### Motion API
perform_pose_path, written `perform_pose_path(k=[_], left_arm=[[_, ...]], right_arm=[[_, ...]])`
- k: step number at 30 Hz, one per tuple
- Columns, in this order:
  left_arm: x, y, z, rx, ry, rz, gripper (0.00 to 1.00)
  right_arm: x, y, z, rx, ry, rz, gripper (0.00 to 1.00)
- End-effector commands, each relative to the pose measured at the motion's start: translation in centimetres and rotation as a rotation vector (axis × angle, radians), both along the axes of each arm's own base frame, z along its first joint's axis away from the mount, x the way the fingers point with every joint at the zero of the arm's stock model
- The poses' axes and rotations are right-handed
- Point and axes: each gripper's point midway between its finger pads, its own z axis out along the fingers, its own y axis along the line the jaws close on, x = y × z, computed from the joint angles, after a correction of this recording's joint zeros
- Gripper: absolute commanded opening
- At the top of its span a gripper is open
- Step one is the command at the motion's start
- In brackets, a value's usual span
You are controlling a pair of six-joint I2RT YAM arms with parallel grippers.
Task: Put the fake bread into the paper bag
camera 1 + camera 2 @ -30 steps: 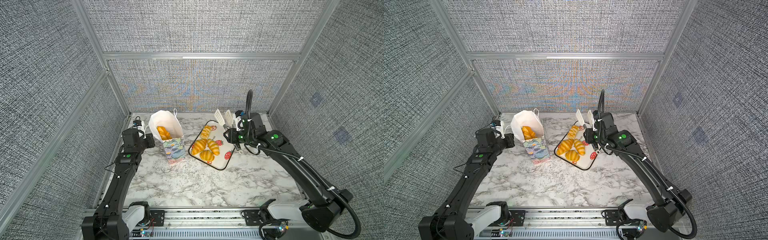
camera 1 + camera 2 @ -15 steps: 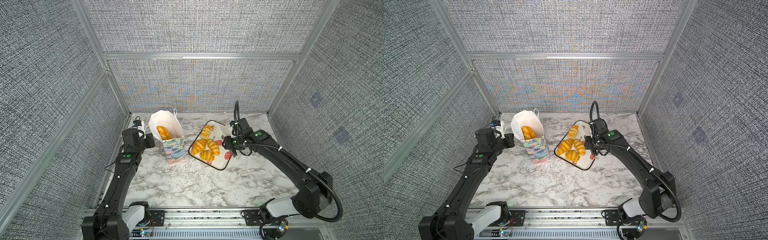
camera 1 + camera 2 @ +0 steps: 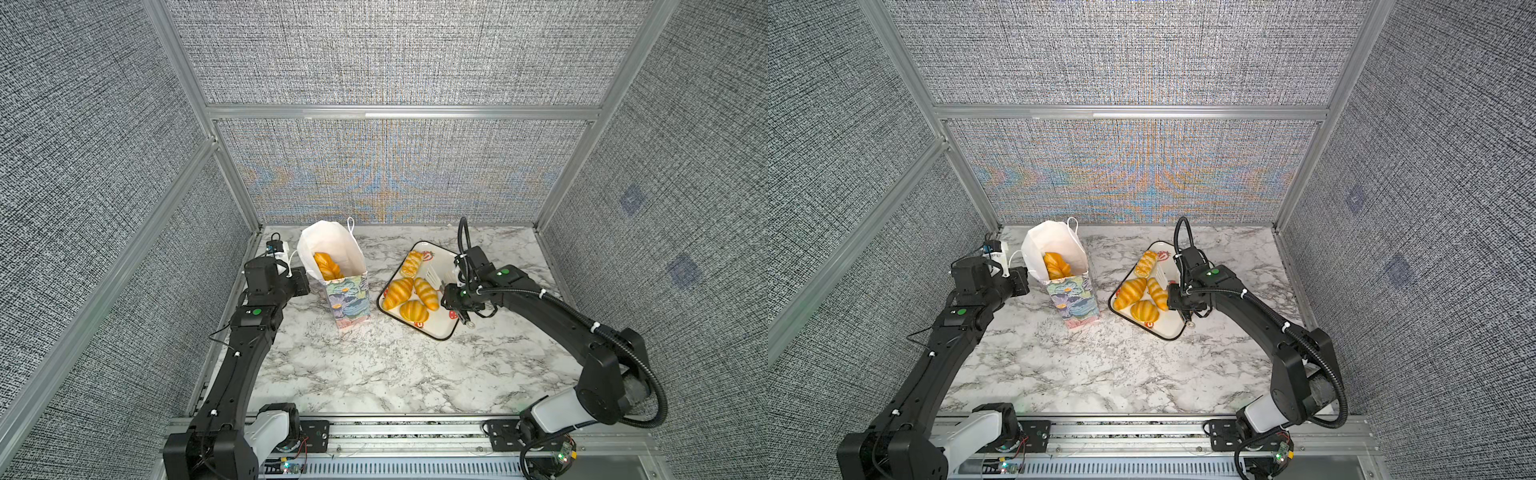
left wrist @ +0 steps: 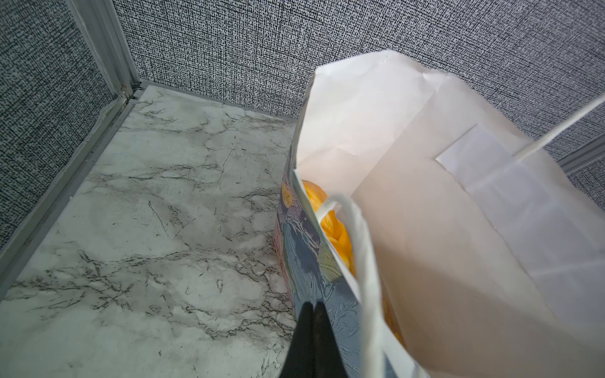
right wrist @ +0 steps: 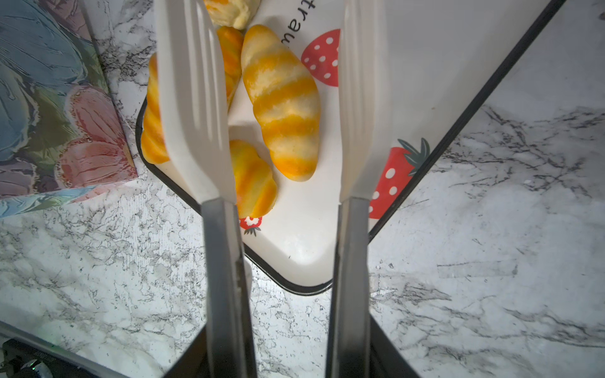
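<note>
The paper bag (image 3: pixel 347 299) stands open at the left, and fake bread (image 3: pixel 327 266) shows inside it. My left gripper (image 4: pixel 311 311) is shut, both fingertips just short of the bag's printed outer wall (image 4: pixel 304 261) with nothing seen between them. Several more pieces of bread lie on the strawberry tray (image 3: pixel 440 332): a braided bun (image 3: pixel 411 264) and three croissants (image 3: pixel 398 293). My right gripper (image 5: pixel 288 327) is shut on the white tongs (image 5: pixel 193 98). The tongs' blades stand apart on either side of one croissant (image 5: pixel 281 101) without touching it.
The marble table (image 3: pixel 353 374) is walled by grey fabric panels at the back and on both sides. The tray sits just right of the bag, with a narrow strip of tabletop between them. The bag's white cord handle (image 4: pixel 363 248) hangs beside my left fingers.
My right arm has swung down and toward the front, bringing the tongs from upright at the back of the tray to low over the croissants. The left arm and the bag have not moved.
</note>
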Motion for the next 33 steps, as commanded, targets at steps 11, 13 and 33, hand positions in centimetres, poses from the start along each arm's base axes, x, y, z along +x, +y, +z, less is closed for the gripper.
perform_pose_path(k=[11, 13, 33], left_arm=[[0.1, -0.1, 0.3, -0.002, -0.015, -0.006, 0.0], [0.1, -0.1, 0.3, -0.003, -0.015, -0.007, 0.0], [0.1, -0.1, 0.3, -0.004, -0.014, -0.006, 0.0]], right_arm=[[0.0, 1.1, -1.2, 0.024, 0.024, 0.016, 0.51], [0.0, 1.2, -1.4, 0.022, 0.029, 0.016, 0.51], [0.3, 1.6, -3.6, -0.031, 0.072, 0.033, 0.53]])
